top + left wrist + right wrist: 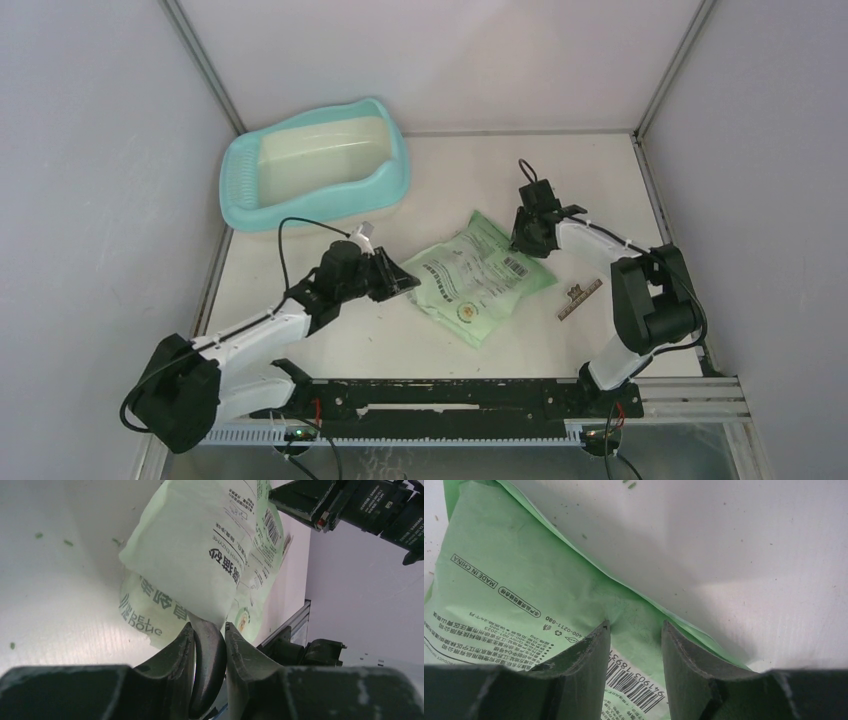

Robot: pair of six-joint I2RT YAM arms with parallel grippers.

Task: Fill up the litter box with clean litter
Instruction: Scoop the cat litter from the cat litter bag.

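The turquoise litter box (240, 190) stands at the back left, its pale cream inside showing no granules. A flat green printed bag (480, 275) lies mid-table. My left gripper (405, 283) is at the bag's left edge, shut on the bag's corner. My right gripper (525, 240) is open, its fingertips (599, 635) resting on the bag's far right corner (524, 580) by the barcode. A few stray litter granules (39, 535) lie on the table.
A small brown strip (579, 299) lies right of the bag. Grey walls close in the left, back and right sides. A black rail (450, 395) runs along the near edge. The right arm's body (370, 505) shows in the left wrist view.
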